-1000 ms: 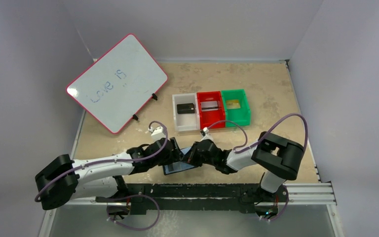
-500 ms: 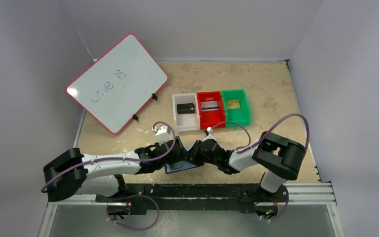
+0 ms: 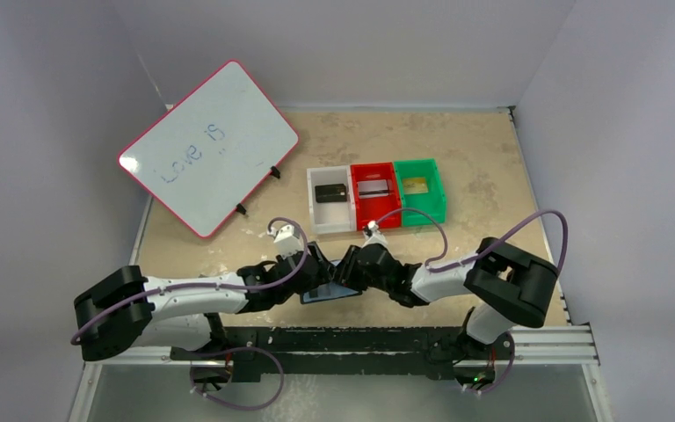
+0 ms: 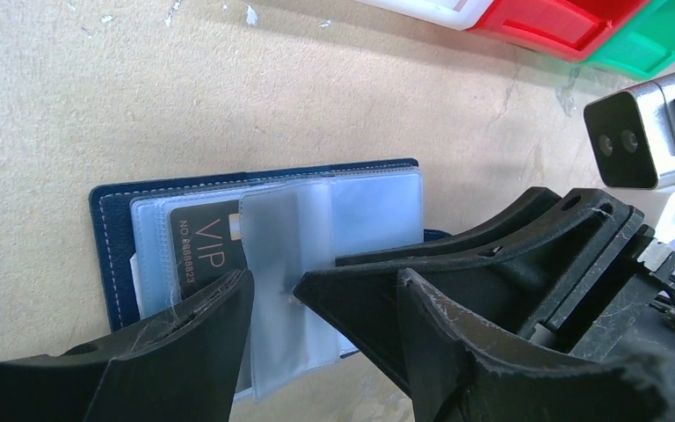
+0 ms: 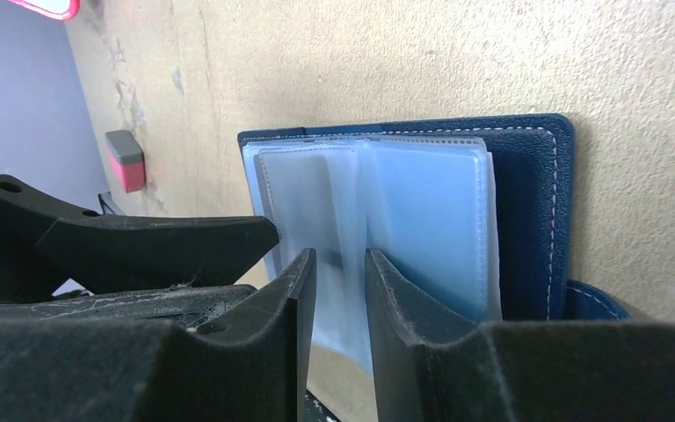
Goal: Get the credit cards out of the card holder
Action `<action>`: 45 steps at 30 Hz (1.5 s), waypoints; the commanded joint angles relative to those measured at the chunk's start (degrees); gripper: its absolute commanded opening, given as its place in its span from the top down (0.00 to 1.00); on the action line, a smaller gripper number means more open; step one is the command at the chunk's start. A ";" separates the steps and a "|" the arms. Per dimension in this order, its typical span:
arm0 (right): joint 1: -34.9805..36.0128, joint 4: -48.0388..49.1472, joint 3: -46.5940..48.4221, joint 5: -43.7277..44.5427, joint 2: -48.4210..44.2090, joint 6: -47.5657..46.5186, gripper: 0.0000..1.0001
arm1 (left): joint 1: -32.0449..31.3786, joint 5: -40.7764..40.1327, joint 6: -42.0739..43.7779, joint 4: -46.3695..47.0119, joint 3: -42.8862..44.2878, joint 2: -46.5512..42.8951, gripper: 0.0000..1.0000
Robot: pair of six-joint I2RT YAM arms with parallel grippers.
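While both pincers meet over the opened wallet, the coming move turns on where the last card sits:

Card holder: the card holder [image 5: 527, 202] lies open and flat on the table at the lower middle of the top view, between the two wrists.
Cards already out: a black card [image 3: 330, 192] in the white bin [image 3: 315, 215], a silver card [image 3: 373, 187] in the red bin [image 3: 362, 214], a gold card [image 3: 416, 185] in the green bin [image 3: 438, 198].
Card left inside: a black VIP card [image 4: 198, 251] shows through the clear pocket on the left half of the holder in the left wrist view.
Card's long axis: judged to run up and down that frame, parallel to the fold.
Loose sleeve: a frosted sleeve [image 4: 286, 255] stands up from the fold, just right of the VIP card.
Left gripper [image 3: 318, 280]: jaws partly open, the frosted sleeve between them; one finger tip is just beside the VIP card's lower corner.
Right gripper [image 5: 340, 257]: jaws a narrow gap apart, straddling the sleeve's edge; no firm pinch shows.
Direction from pincer: the card lies up and left of the left finger tip in the left wrist view.
Nearer arm: the left, by my reading; the right is busy at the fold.
Next need: probably sleeve held aside, card slid out along its long axis.
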 commanded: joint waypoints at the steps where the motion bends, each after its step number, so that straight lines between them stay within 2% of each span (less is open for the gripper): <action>1: 1.47 -0.88 0.72 -2.23 -0.65 -2.52 0.87 | -0.41 4.63 -1.18 5.24 -2.54 0.75 0.40; 6: 1.47 2.12 -1.34 -2.29 -0.83 -0.24 0.92 | -0.41 5.38 -2.75 9.61 -4.16 -0.07 0.41; 10: 1.47 6.44 -3.98 -2.13 -0.90 2.07 1.00 | -0.41 4.54 -4.54 10.90 -5.48 -0.98 0.42; 24: 1.13 16.13 -12.30 -0.11 -0.08 11.60 1.00 | -0.41 -3.32 -4.43 -1.54 -4.51 -8.20 0.40; 29: 1.12 16.17 -12.38 -0.07 0.60 11.98 1.00 | -0.41 -2.90 -1.59 -0.79 -1.84 -4.53 0.39; 36: 0.94 16.36 -12.62 -0.22 1.27 12.34 1.00 | -0.41 -1.67 1.28 4.97 0.20 1.12 0.39; 45: 0.77 16.42 -12.72 -0.34 1.69 12.51 1.00 | -0.41 -3.18 2.05 2.46 2.16 0.34 0.39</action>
